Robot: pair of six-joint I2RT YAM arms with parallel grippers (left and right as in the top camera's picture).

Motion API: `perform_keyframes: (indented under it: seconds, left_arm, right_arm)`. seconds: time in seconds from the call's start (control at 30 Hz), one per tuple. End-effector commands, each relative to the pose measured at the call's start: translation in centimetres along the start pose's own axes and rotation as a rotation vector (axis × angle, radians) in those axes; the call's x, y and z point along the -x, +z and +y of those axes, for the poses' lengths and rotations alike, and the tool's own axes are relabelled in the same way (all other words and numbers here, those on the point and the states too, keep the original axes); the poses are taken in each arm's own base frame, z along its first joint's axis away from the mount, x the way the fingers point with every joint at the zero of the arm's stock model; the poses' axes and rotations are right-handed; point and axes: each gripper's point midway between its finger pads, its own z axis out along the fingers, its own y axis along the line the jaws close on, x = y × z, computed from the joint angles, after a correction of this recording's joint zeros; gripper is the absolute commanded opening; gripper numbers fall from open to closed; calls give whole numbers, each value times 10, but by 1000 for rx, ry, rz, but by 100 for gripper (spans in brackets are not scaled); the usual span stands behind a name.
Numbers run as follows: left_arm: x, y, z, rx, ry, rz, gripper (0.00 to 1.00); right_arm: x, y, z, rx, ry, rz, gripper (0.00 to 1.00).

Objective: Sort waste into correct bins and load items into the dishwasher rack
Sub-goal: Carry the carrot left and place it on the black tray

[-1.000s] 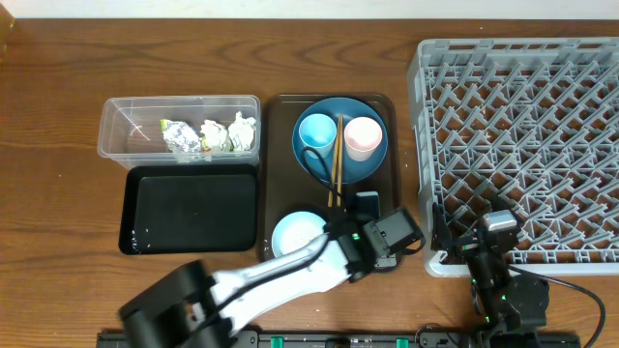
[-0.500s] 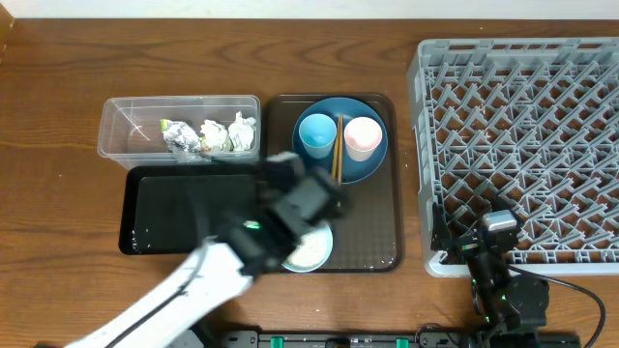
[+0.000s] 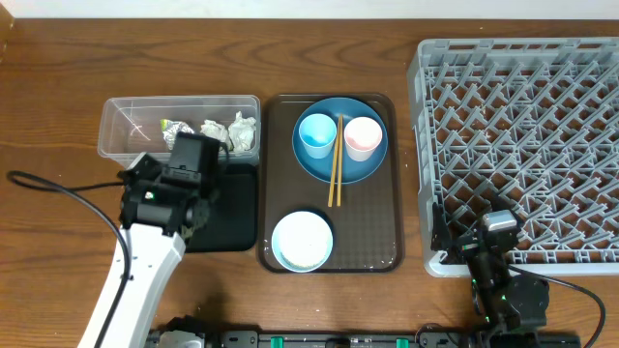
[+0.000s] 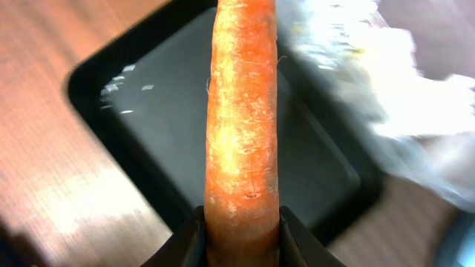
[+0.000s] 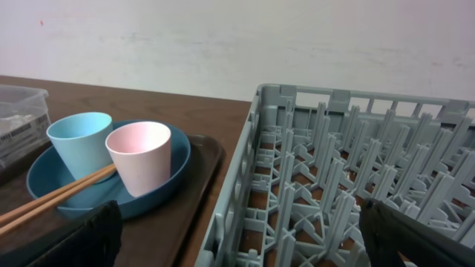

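- My left claw [image 4: 241, 241] is clamped on the small orange carrot [image 4: 241, 111]. On the wrist camera the carrot sticks straight out from between the two jaws, pinched at its near end.
- From overhead, that claw [image 3: 187, 166] hangs above the middle of the shallow black tray [image 3: 232, 208], just beside the near wall of the clear tub [image 3: 116, 130]. The arm hides the carrot in that view.
- The wrist view puts the carrot over the black tray's floor, off its surface. There are pale flecks [image 4: 122, 96] on that floor, and I cannot tell whether they are rice or glare.
- The tub holds the crumpled foil wrapper [image 3: 172, 129] and the white tissue wads [image 3: 242, 130].
- My right claw [image 5: 237, 222] is spread wide with nothing between its fingers. It is held up at the near edge of the dishwasher rack [image 3: 522, 116].
- On the brown serving tray [image 3: 372, 242], the dark-blue plate [image 3: 363, 166] carries the light-blue cup [image 3: 316, 133] and the pale-pink cup [image 3: 363, 136], upright side by side.
- The chopsticks [image 3: 335, 164] lie between the cups, their near ends past the plate's rim.
- The white bowl [image 3: 302, 241] sits upright at the tray's near end.
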Motion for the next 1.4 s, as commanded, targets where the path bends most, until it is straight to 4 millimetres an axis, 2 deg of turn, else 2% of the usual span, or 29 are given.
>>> perform_keyframes:
  seconds: [0.0,0.13,0.23,0.33,0.53,0.77,0.87,0.97,1.17,1.27,1.37]
  left_arm:
    - [-1,27,22,96,-49,12,27]
    - [-20,56,29,115,-70,71,27]
    - [-31,69,27,102,-73,108,27]
    - [-38,76,24,90,-109,127,27]
    - [-48,89,32,127,-203,137,27]
    - [-55,106,31,118,-214,131,28]
    - [-54,108,28,104,-219,125,33]
    - [-52,108,25,91,-223,119,44]
    - [-48,104,20,65,-146,112,45]
    - [-34,90,9,13,-86,88,45]
    - [-18,65,0,-37,-34,60,45]
  right_arm:
    - [0,0,-1,-5,-3,0,99]
    - [0,0,-1,-4,-3,0,99]
    - [0,0,-1,-4,-3,0,99]
    - [0,0,-1,-4,-3,0,99]
    - [0,0,-1,-4,-3,0,99]
    - [0,0,-1,-4,-3,0,99]
    - [0,0,-1,-4,-3,0,99]
    - [0,0,-1,-4,-3,0,99]
    - [0,0,-1,-4,-3,0,99]
    - [0,0,-1,-4,-3,0,99]
    - [0,0,-1,-4,-4,0,99]
